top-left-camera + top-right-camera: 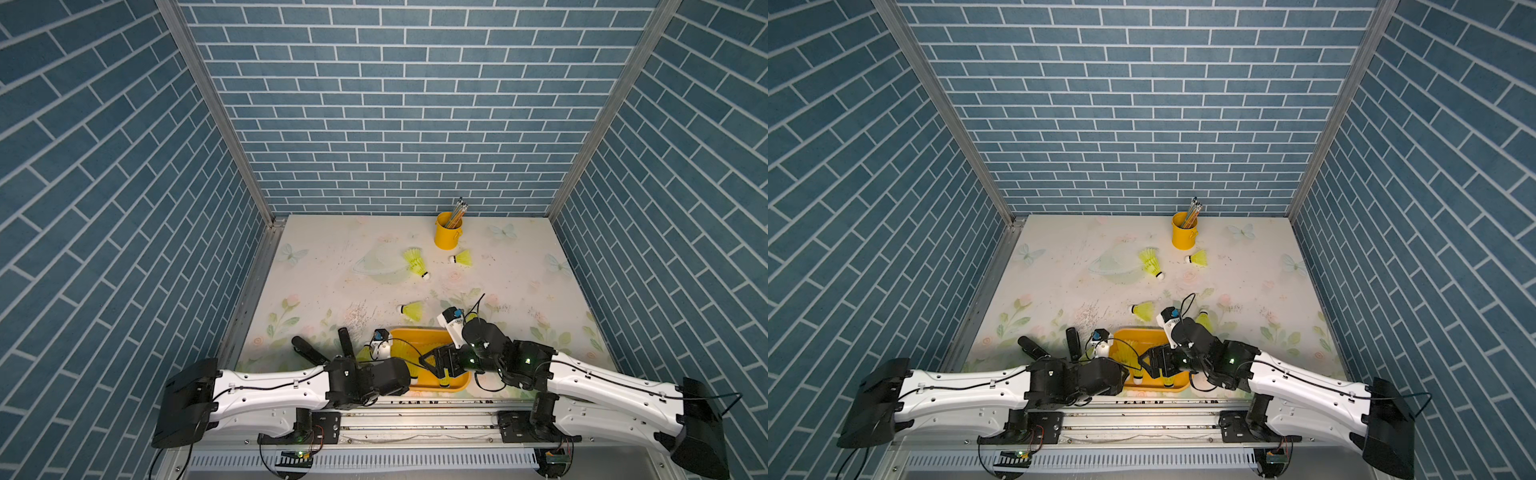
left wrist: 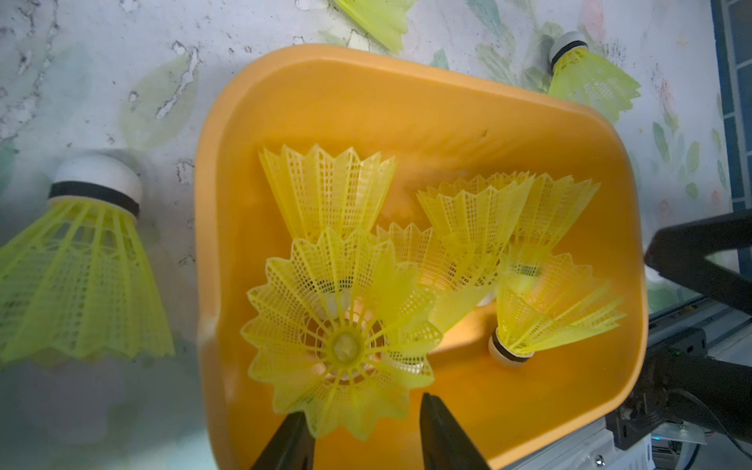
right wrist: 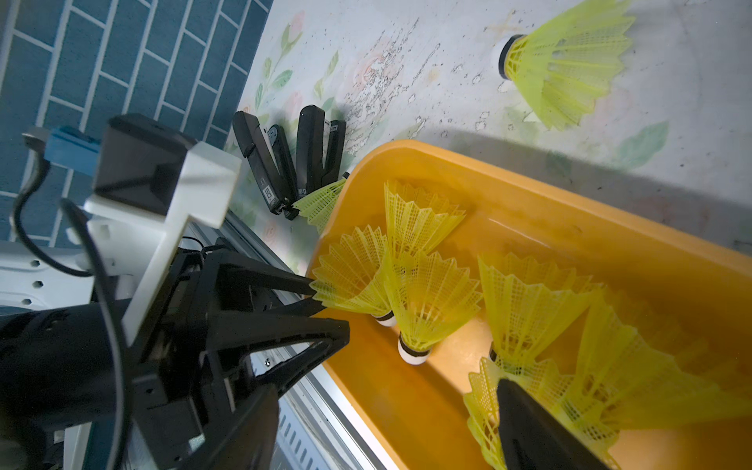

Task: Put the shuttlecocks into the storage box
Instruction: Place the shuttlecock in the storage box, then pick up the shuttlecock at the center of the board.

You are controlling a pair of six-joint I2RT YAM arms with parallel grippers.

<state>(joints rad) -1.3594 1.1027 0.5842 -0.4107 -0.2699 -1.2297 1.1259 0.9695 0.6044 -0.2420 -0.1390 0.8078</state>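
the left gripper is hanging partly spread over the storage box, with the skirt rim of one shuttlecock sitting between its tips. the right gripper is hovering spread wide over the same box. several shuttlecocks are lying inside it. loose shuttlecocks are lying on the table beyond, two just beside the box.
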